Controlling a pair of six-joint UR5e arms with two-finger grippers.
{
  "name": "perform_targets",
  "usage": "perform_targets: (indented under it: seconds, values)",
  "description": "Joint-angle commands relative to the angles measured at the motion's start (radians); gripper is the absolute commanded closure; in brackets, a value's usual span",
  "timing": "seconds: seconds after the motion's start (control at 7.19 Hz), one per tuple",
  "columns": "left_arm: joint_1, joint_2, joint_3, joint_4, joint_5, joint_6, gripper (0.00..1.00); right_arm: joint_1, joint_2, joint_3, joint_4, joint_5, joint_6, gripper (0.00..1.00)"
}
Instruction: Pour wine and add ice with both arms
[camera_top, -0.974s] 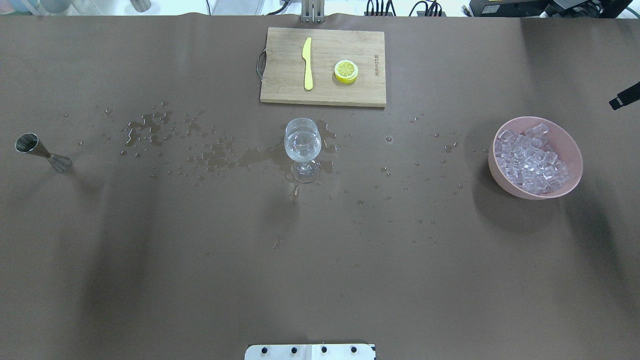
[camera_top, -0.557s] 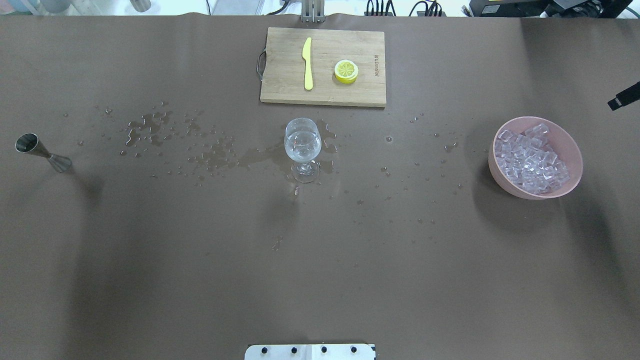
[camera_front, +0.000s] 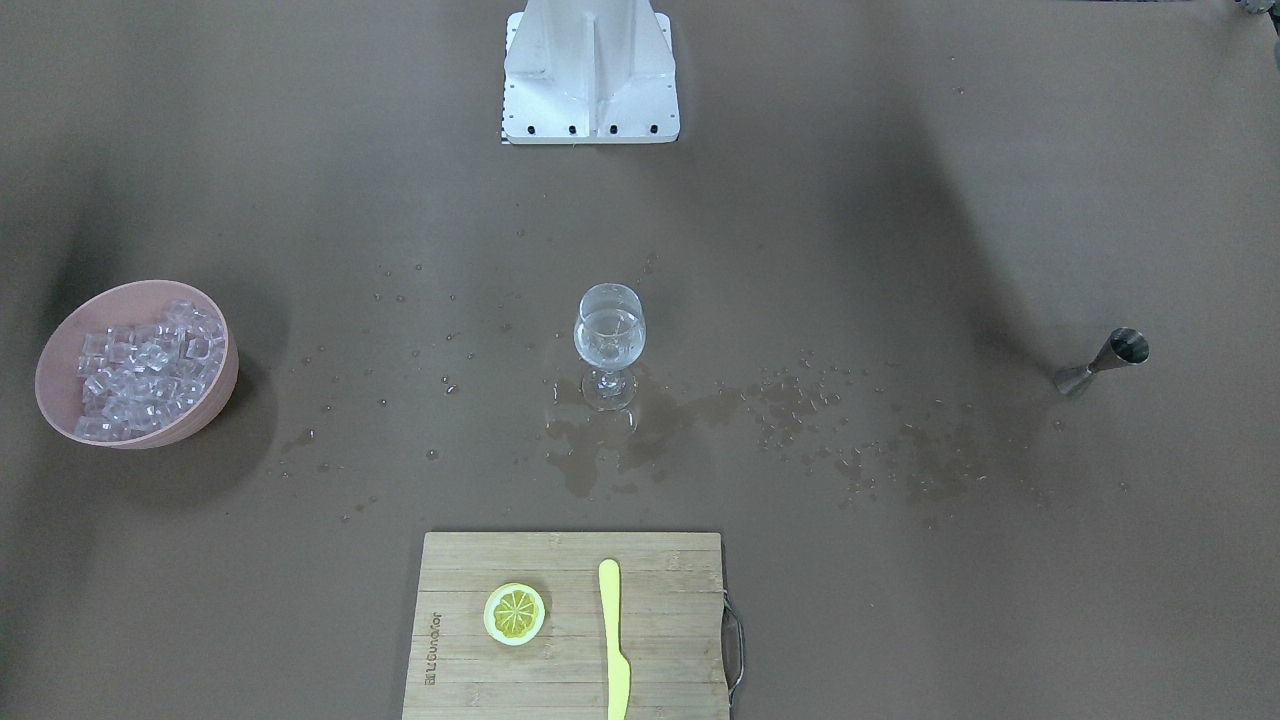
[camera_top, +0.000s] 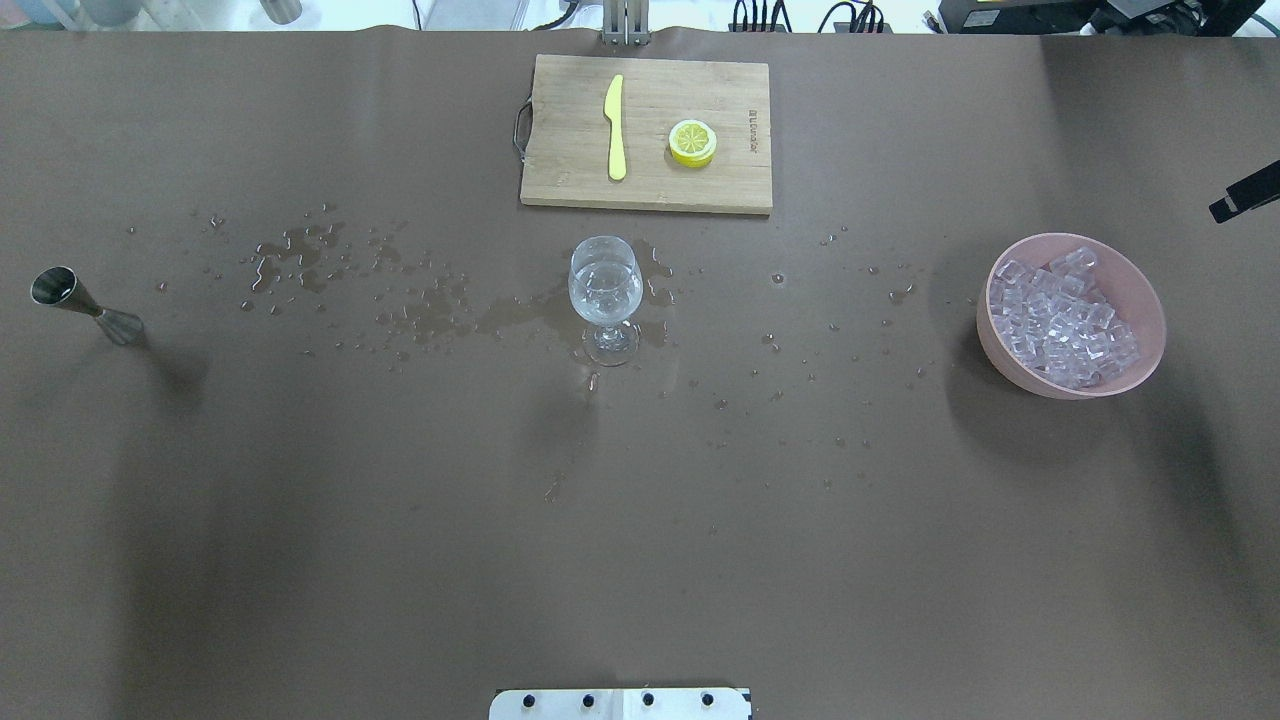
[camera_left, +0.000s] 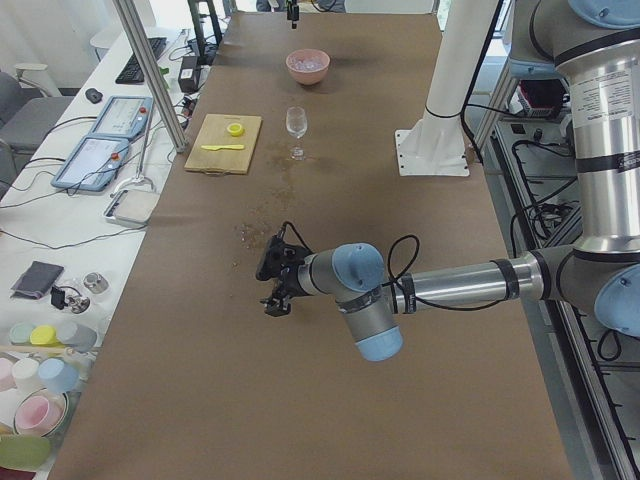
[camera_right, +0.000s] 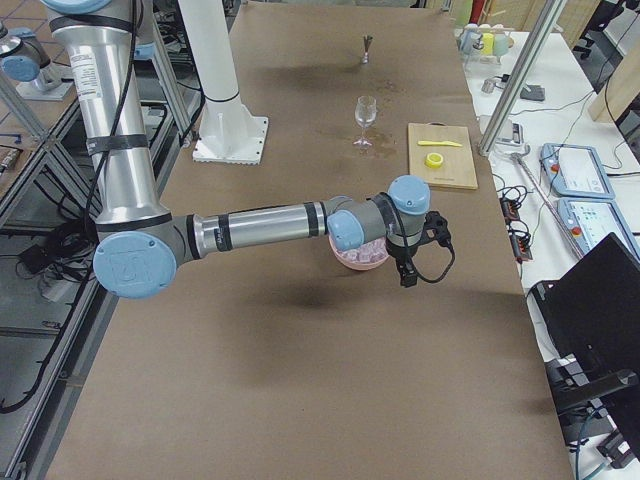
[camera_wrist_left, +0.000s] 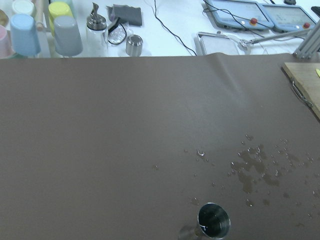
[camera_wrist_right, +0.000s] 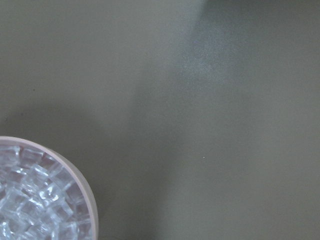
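A clear wine glass (camera_top: 604, 292) stands mid-table with a little clear wine (camera_front: 609, 338) in its bowl. Ice cubes (camera_top: 1062, 318) fill a pink bowl (camera_top: 1150, 300) at the right. A steel jigger (camera_top: 85, 304) stands at the far left and shows at the bottom of the left wrist view (camera_wrist_left: 213, 222). My left gripper (camera_left: 274, 300) hovers over the table's left end, seen only from the side, and is open. My right gripper (camera_right: 405, 276) hangs just beyond the bowl. Only a black tip of it (camera_top: 1244, 192) shows overhead, but it is open. The right wrist view shows the ice (camera_wrist_right: 30, 205).
A wooden cutting board (camera_top: 700, 185) at the far side carries a yellow knife (camera_top: 615, 128) and a lemon slice (camera_top: 692, 142). Spilled droplets (camera_top: 300, 255) and a puddle (camera_top: 520, 315) spread left of the glass. The white stand foot (camera_top: 620, 703) sits at the near edge.
The arm shadow on the table's left half has slid further left. The black tip at the right edge has shifted very slightly. Glass, bowl and jigger have not moved.
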Motion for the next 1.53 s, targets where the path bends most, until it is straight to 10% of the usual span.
perform_targets:
  seconds: [0.0, 1.39]
  values:
    - [0.012, -0.002, 0.034, -0.099, 0.052, -0.110, 0.03, -0.001, 0.001, 0.034, 0.003, 0.025, 0.104, 0.00]
    - [0.501, -0.014, 0.086, -0.265, 0.567, -0.095, 0.05, -0.011, -0.002, 0.051, 0.002, 0.075, 0.107, 0.00]
